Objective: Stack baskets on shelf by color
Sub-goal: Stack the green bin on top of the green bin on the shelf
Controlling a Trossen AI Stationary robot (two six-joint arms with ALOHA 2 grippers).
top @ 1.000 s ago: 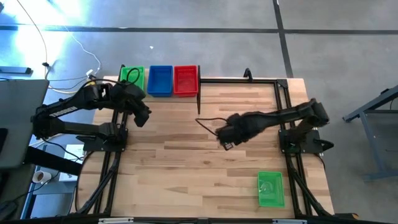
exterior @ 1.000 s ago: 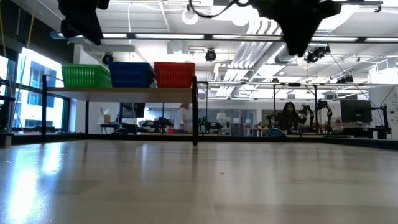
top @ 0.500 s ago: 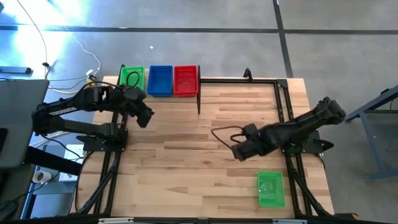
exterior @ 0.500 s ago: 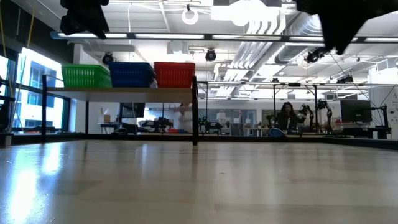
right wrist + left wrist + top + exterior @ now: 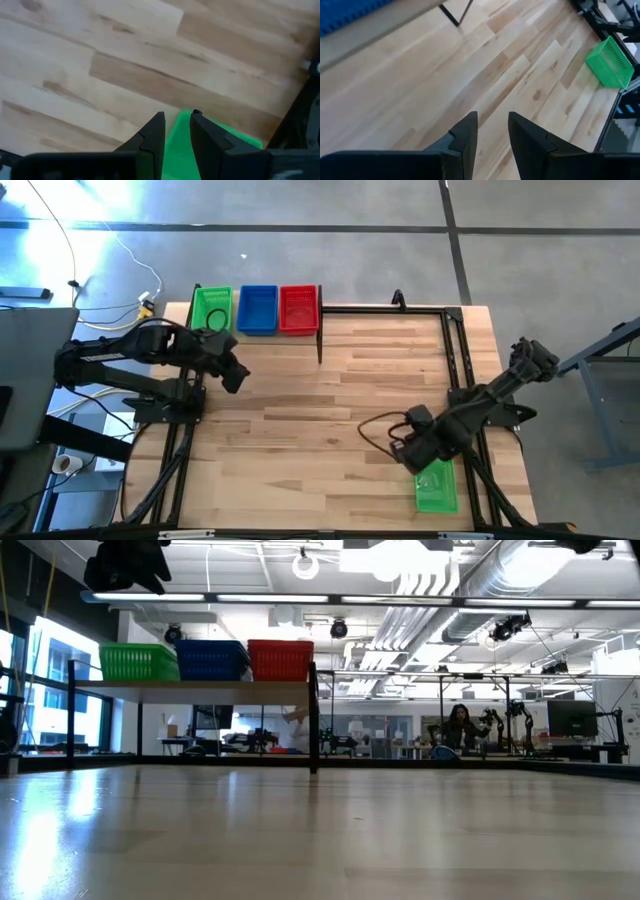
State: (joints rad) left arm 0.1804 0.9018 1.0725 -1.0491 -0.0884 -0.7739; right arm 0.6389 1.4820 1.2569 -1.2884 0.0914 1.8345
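Note:
Three baskets stand side by side on the shelf (image 5: 200, 688) at the table's far left: green (image 5: 211, 307), blue (image 5: 257, 308) and red (image 5: 298, 307). Another green basket (image 5: 437, 490) rests on its base on the table near the near right corner. My right gripper (image 5: 408, 452) hangs just above and beside its far end, pointing down. It is open, and nothing sits between its fingers (image 5: 177, 117). My left gripper (image 5: 234, 376) hovers over the table's left part, in front of the shelf. It is open and holds nothing (image 5: 491, 120).
A black metal frame (image 5: 455, 350) runs along the table's right and far sides, and the shelf's black leg (image 5: 319, 345) stands on the wood. A dark cable loop (image 5: 375, 430) trails from my right arm. Bare planks (image 5: 300, 430) fill the middle. A person (image 5: 463, 725) sits far behind.
My right gripper has swung from the table's middle toward the near right corner, sinking a little and rolling, and now hangs by the lone green basket. My left gripper has drifted slightly toward the near edge and rolled. No basket has moved.

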